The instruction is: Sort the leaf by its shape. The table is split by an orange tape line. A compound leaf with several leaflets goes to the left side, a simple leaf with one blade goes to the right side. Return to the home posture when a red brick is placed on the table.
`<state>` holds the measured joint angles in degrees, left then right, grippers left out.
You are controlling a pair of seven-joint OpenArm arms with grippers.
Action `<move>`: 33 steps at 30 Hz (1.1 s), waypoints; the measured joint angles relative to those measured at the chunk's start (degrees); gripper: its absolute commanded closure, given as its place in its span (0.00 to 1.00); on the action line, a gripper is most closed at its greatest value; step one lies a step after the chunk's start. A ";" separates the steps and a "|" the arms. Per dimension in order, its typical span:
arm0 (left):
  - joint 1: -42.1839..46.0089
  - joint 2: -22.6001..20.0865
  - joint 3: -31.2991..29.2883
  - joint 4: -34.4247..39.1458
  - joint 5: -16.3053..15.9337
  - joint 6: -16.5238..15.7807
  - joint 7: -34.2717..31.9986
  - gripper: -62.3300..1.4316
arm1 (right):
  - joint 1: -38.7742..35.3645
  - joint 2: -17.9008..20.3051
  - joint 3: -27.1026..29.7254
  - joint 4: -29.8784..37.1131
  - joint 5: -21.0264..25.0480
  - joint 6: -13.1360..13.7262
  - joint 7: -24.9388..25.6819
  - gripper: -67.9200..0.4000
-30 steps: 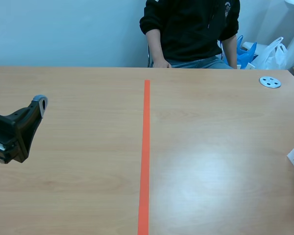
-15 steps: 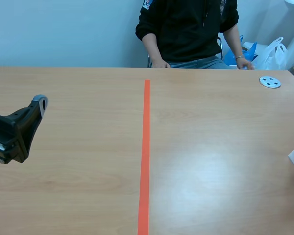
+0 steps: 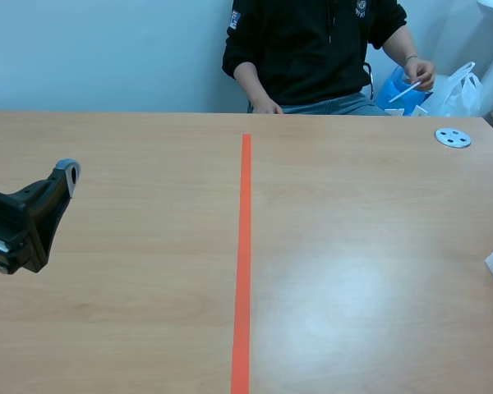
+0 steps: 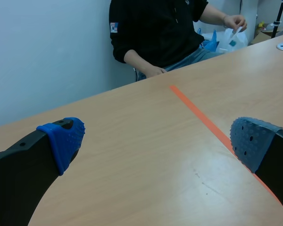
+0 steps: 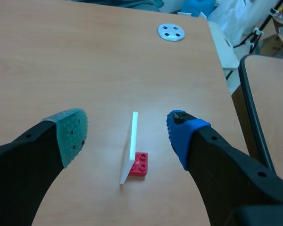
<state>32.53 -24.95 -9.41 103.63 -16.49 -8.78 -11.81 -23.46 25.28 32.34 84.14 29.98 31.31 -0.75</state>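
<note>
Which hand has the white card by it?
The right hand: the white card on its red brick shows between its open fingers; the left hand has none.

On the table, right of the orange line, sat a grey disc and a white card touching a red brick.

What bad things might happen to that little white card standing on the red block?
The white card stands thin and upright on a small red brick, just ahead of the open right hand. If one finger touches it first while closing, the card could tip over instead of being gripped. It also stands toward the right edge of the table, so a sideways shove might send it off.
</note>
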 measured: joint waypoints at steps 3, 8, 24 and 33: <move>0.00 0.00 0.00 0.00 0.00 0.00 0.00 0.00 | -3.39 -0.02 3.78 4.33 2.54 3.41 -1.25 0.37; 0.00 0.00 0.00 0.00 -0.02 0.00 0.00 0.00 | -6.01 -0.02 7.48 9.38 5.46 7.21 -2.56 0.27; 0.00 -0.02 0.00 0.00 -0.02 0.00 -0.02 0.00 | -5.64 1.09 12.59 17.22 7.61 10.27 -0.52 0.19; 0.00 -0.17 0.00 0.00 -0.02 0.00 -0.22 0.00 | -4.79 0.94 12.59 16.74 14.78 6.91 1.01 0.19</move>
<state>32.53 -25.12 -9.41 103.63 -16.51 -8.78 -12.03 -28.25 26.22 44.93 100.88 44.75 38.22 0.25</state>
